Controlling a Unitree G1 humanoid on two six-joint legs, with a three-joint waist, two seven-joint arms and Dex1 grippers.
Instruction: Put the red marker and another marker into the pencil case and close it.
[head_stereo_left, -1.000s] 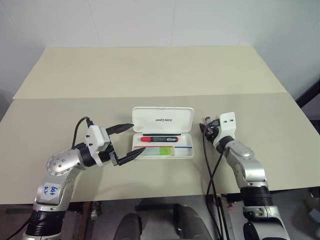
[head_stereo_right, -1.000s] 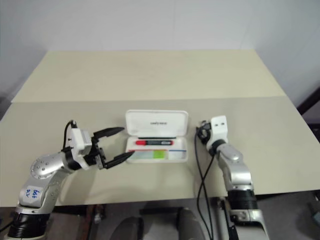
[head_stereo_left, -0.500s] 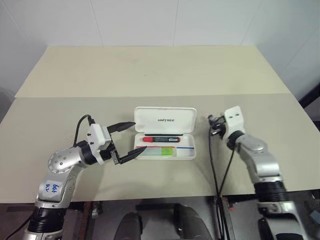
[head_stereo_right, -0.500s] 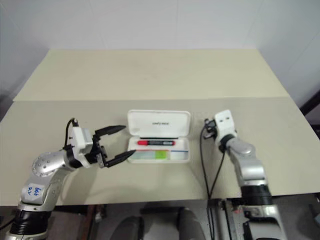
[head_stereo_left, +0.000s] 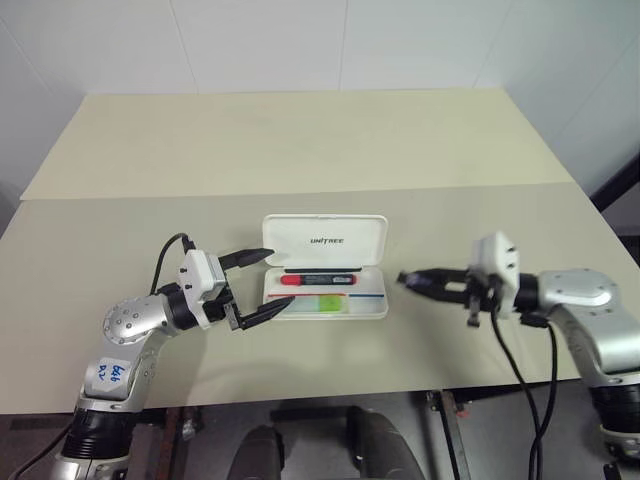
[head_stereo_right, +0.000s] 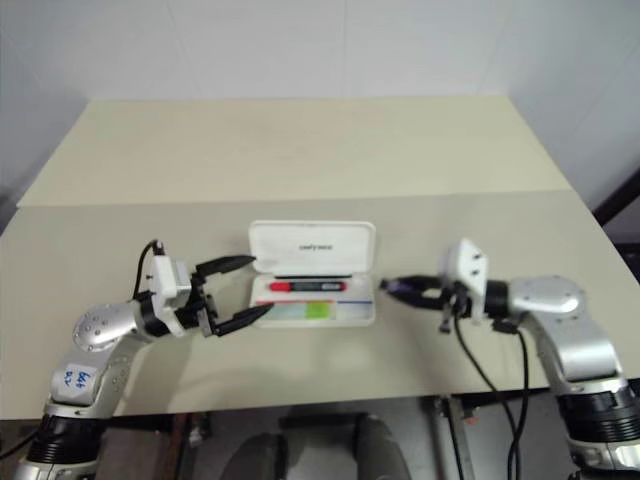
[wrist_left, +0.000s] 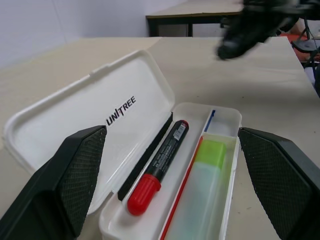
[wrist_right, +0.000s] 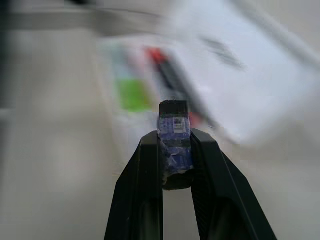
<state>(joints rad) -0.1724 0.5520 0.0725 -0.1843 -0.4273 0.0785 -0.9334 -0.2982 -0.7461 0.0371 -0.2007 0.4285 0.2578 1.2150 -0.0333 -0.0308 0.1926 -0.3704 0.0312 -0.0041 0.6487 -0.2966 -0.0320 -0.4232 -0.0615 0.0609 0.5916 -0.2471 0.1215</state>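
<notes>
While the pencil case (head_stereo_left: 325, 268) lies open in the middle of the bench (head_stereo_left: 300, 150), both markers can be seen inside its tray. The red marker (wrist_left: 159, 166) is laid along the back part of the tray, next to the hinge, with its red cap toward the robot's left. The green marker (wrist_left: 201, 192) is laid in the front part, on the other side of the thin red stripe. But the putting-in part of the task does not look done yet, and the closing seems to be left too. The lid is tipped back and has not been shut yet. The left claw (head_stereo_left: 254, 287) is spread wide just beside the left end of the case, with one finger near the lid and one near the tray, and nothing is held in it. The right claw (head_stereo_left: 418, 282) is kept off to the right of the case, a little apart from it, with its tips aimed at the case. Its fingers (wrist_right: 150, 165) are pinched on a small dark thing with a blue label (wrist_right: 173, 145), and what that thing is cannot be told. The lid would likely need to be pushed over and pressed down, and the case might slide if it is not held.
</notes>
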